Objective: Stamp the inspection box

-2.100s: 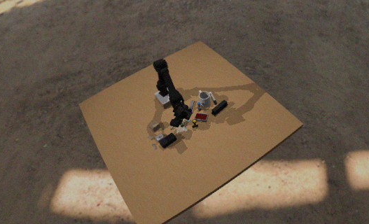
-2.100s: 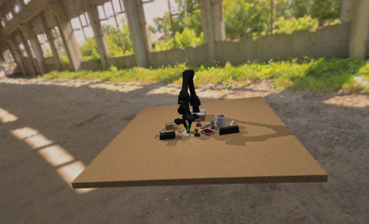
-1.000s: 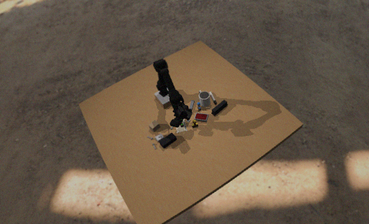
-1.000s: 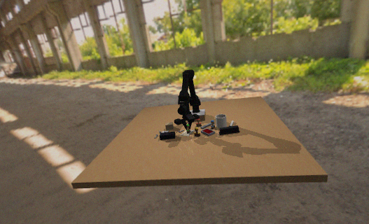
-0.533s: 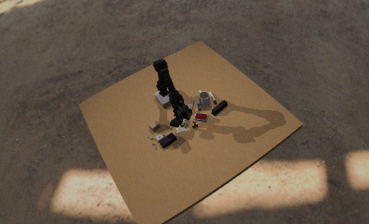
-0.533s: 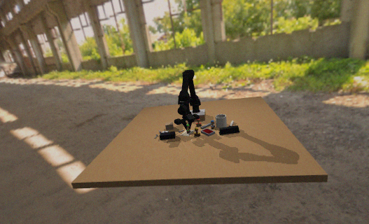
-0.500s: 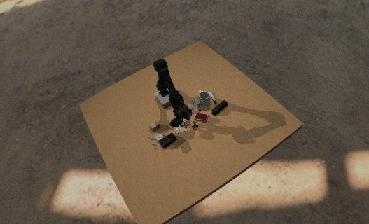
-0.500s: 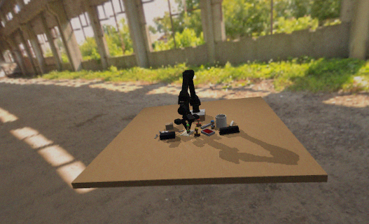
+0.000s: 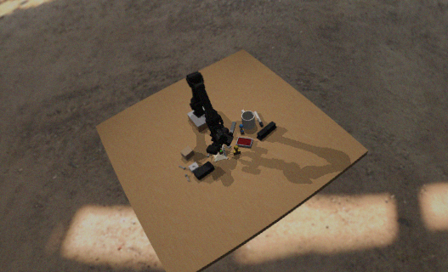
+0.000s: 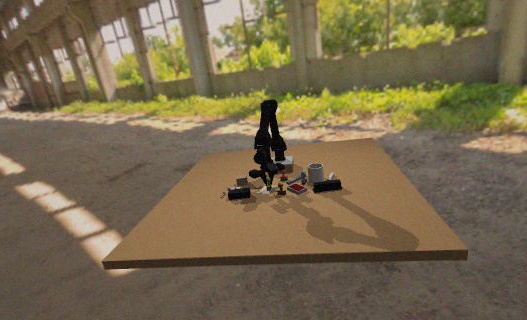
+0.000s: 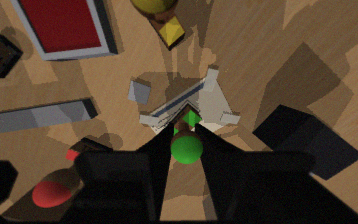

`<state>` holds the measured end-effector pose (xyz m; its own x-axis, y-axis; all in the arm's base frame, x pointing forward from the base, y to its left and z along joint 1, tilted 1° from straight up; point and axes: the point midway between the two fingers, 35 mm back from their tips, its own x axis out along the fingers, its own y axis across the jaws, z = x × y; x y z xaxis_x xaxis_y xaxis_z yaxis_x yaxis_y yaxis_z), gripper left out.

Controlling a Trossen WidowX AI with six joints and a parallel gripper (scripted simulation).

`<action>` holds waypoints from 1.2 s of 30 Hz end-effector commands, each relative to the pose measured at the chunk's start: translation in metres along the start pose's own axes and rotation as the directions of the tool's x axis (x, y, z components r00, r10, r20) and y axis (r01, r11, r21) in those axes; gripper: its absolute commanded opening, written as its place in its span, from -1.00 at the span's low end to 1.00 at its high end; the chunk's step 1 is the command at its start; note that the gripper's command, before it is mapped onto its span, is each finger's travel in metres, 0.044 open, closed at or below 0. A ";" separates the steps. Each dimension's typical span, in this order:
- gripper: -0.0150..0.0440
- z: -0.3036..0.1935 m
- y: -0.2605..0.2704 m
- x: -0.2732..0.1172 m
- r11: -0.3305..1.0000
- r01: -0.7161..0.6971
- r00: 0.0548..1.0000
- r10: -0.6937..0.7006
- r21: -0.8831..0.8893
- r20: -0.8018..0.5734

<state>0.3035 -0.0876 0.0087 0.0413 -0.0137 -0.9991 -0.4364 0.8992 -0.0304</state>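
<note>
My gripper (image 9: 223, 149) (image 10: 268, 179) (image 11: 184, 127) is shut on the green-knobbed stamp (image 9: 221, 151) (image 10: 268, 183) (image 11: 186, 149). The stamp is upright over the white card (image 9: 220, 158) (image 11: 215, 102), its dark base hiding part of the card; whether it touches the card cannot be told, and no lettering on it is readable. The inspection box and any print are not discernible. The red ink pad (image 9: 245, 142) (image 10: 297, 188) (image 11: 65, 25) lies beside the card. A yellow stamp (image 9: 236, 150) (image 10: 281, 188) (image 11: 171, 31), a red stamp (image 10: 283, 175) (image 11: 51, 194) and a blue stamp (image 9: 241, 128) (image 10: 303, 176) stand around.
A grey mug (image 9: 248, 121) (image 10: 315, 173) stands behind the pad near a black block (image 9: 266, 130) (image 10: 327, 186). Another black block (image 9: 203, 170) (image 10: 239, 193) (image 11: 307, 140) is near the card. A grey bar (image 9: 233, 127) (image 11: 37, 117) and a wooden block (image 9: 187, 153) (image 10: 241, 181) lie nearby.
</note>
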 end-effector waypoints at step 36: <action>-0.49 0.001 0.000 -0.006 1.000 -0.004 1.000 0.004 -0.003 0.002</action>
<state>0.3036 -0.0876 0.0127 0.0383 -0.0127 -0.9992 -0.4365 0.8992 -0.0281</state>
